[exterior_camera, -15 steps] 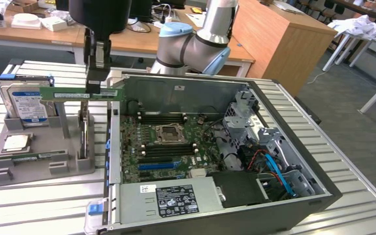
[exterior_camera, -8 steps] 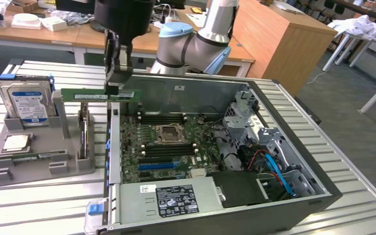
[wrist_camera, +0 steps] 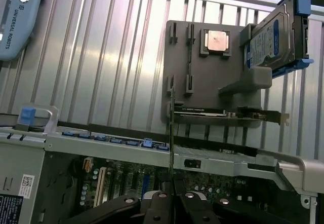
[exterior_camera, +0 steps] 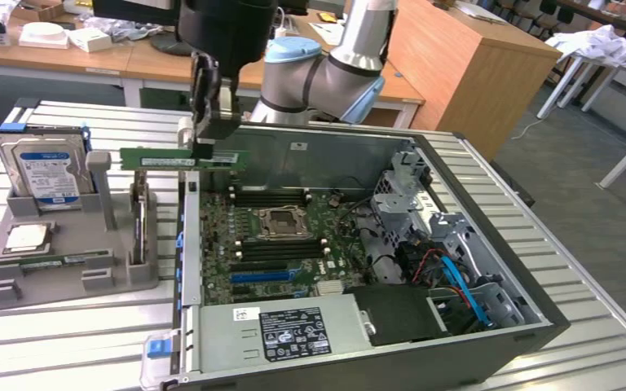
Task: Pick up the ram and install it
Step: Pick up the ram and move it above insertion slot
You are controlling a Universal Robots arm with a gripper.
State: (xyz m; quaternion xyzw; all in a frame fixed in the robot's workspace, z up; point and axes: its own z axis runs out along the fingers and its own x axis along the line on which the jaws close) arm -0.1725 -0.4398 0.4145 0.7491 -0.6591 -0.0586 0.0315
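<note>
The slatted metal counter (exterior_camera: 74, 342) carries an open case (exterior_camera: 324, 155) lying on its side, with the motherboard (exterior_camera: 221, 236) exposed. A grey holder (exterior_camera: 63, 281) stands just beside the case, on the exterior view's left. The holder carries an upright drive (exterior_camera: 46, 171), a card (exterior_camera: 139, 224) standing on edge, and a square chip (exterior_camera: 27, 238) lying flat. The end effector (exterior_camera: 209, 138) hangs over the case wall on the exterior view's left, near the far corner, closed on the ram (exterior_camera: 160, 159). The ram is clear of every surface. It is held on edge, label face toward the exterior camera, and the grip sits off-centre toward its end on the exterior view's right. Its free end overhangs the gap toward the holder. Its long axis runs across the exterior view, and the wrist view shows it edge-on as a thin line reaching out from the fingers. The black slots (exterior_camera: 275, 196) lie on the motherboard, lower than the ram and toward the exterior view's right. They run, in my judgement, roughly parallel to the stick, so the offset looks mainly sideways and downward rather than rotational. The socket (exterior_camera: 283, 221) sits between two banks of slots. The case wall stands directly beneath the ram and is the nearest obstruction. The cables (exterior_camera: 456, 281) lie well apart, at the far side.
</note>
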